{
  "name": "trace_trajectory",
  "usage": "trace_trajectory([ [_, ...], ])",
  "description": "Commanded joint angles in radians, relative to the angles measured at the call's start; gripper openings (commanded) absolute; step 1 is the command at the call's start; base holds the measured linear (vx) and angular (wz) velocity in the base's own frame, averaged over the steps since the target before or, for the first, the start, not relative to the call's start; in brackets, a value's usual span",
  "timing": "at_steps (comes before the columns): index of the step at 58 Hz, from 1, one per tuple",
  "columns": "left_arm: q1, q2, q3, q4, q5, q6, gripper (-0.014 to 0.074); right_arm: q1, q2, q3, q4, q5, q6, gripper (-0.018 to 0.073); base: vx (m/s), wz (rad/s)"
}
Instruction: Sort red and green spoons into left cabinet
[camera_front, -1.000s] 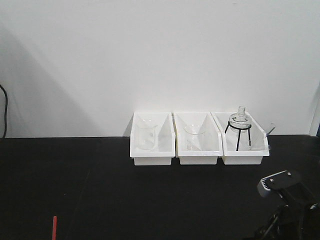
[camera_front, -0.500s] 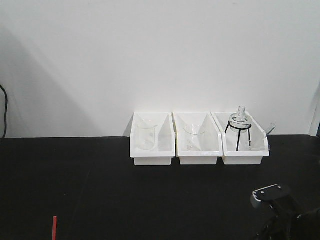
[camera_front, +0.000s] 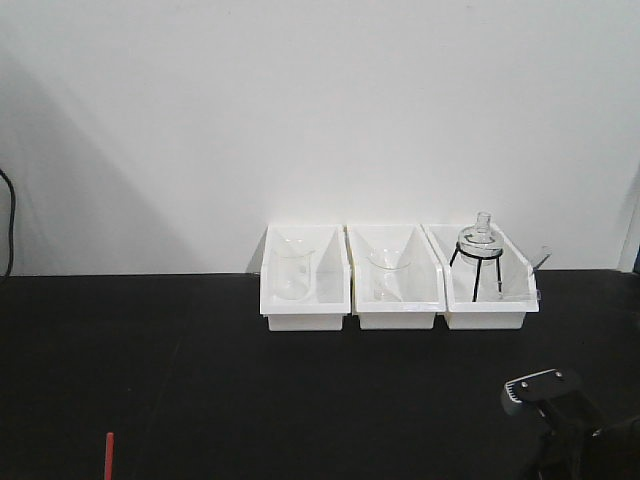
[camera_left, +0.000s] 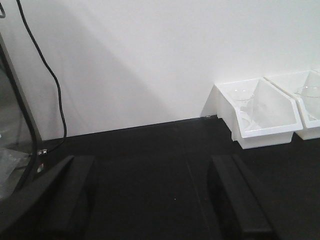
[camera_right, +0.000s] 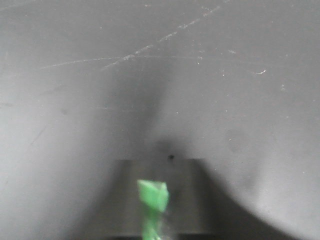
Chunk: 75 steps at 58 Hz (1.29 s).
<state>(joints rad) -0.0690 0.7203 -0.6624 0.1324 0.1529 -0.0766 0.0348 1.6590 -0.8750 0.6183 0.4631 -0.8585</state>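
The red spoon (camera_front: 108, 455) shows only as a thin red tip at the bottom left of the black table (camera_front: 200, 380) in the front view. A blurred green spoon (camera_right: 152, 196) end stands up at the bottom centre of the right wrist view. My right gripper (camera_right: 160, 170) appears shut on it, pointing at the scratched table surface close below. The right arm (camera_front: 550, 395) sits low at the front right. My left gripper (camera_left: 152, 200) is open over bare table, holding nothing. The left cabinet is the left white bin at the wall.
Three white bins (camera_front: 305, 290) with glass beakers stand in a row against the white wall; the right one (camera_front: 485, 290) holds a flask on a black tripod. A black cable (camera_left: 52, 85) and a grey upright frame (camera_left: 20, 125) are at the far left.
The right arm has dropped lower and slightly left since about two seconds ago, then held almost still. The red spoon and the bins have not moved.
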Motion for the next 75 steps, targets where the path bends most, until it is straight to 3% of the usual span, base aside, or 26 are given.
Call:
trace_trajectory([
  [1, 0.001, -0.002, -0.038, -0.006, -0.081, -0.008, 0.0576, -0.006, -0.037, -0.032, 0.016, -0.035, -0.008, -0.0013, 0.0, 0.0],
  [35, 0.001, -0.002, -0.038, -0.008, -0.096, -0.01, 0.0576, -0.006, -0.181, -0.103, 0.055, -0.009, -0.004, -0.0006, 0.0, 0.0],
  [43, 0.001, -0.002, -0.055, -0.023, -0.071, -0.064, 0.0576, -0.006, -0.258, -0.148, 0.109, 0.028, -0.003, -0.0004, 0.0, 0.0],
  [48, 0.001, 0.0, -0.091, -0.075, 0.021, -0.107, 0.0576, -0.006, -0.297, -0.159, 0.143, 0.038, -0.003, -0.0004, 0.0, 0.0],
  [56, 0.001, 0.046, -0.186, -0.14, 0.21, -0.093, 0.0575, -0.006, -0.346, -0.161, 0.144, 0.042, -0.004, -0.0004, 0.0, 0.0],
  [62, 0.001, 0.122, -0.259, -0.218, 0.334, -0.02, 0.0575, -0.006, -0.36, -0.161, 0.143, 0.048, -0.004, -0.0004, 0.0, 0.0],
  [75, 0.001, 0.31, -0.35, -0.47, 0.457, 0.173, 0.0575, -0.006, -0.362, -0.161, 0.146, 0.07, -0.004, -0.0004, 0.0, 0.0],
])
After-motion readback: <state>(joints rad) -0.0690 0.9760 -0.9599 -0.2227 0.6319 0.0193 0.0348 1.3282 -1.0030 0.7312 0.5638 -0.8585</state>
